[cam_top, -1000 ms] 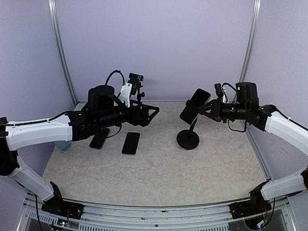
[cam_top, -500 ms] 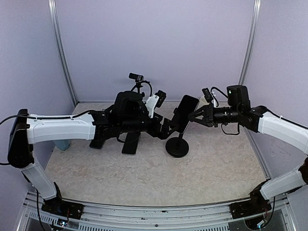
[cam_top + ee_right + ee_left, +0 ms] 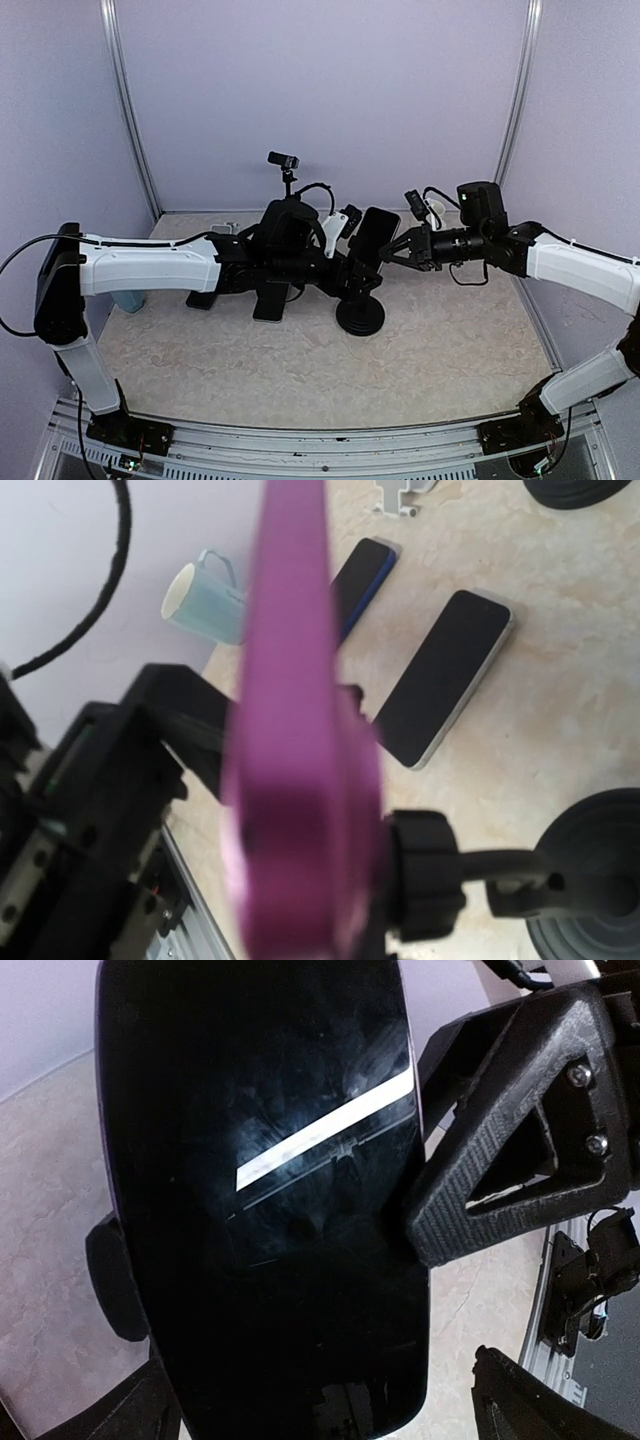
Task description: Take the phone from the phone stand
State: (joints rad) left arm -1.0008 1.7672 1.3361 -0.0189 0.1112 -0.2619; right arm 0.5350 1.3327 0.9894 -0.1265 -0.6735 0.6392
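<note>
Right now the phone (image 3: pixel 372 234) is sitting tilted in the clamp of the phone stand (image 3: pixel 360 316), whose round base is resting on the mottled surface (image 3: pixel 330 380) near the middle. Both sets of fingers are meeting at it. The left fingers (image 3: pixel 535 1400) are standing spread apart, one at each lower corner of the left wrist view. The dark screen is filling the space between them, and neither is visibly pressing on it. The right fingers (image 3: pixel 500 1130) are pointing in from the opposite side, closed on the phone, and one textured finger is touching the phone's long edge. From the right wrist the phone is showing edge-on, its purple case (image 3: pixel 290 730) blurred. To the left of the stand, a silver-edged phone (image 3: pixel 445 675) and a blue-edged phone (image 3: pixel 360 578) are lying flat on the surface, with a pale blue mug (image 3: pixel 200 605) standing beyond them.
</note>
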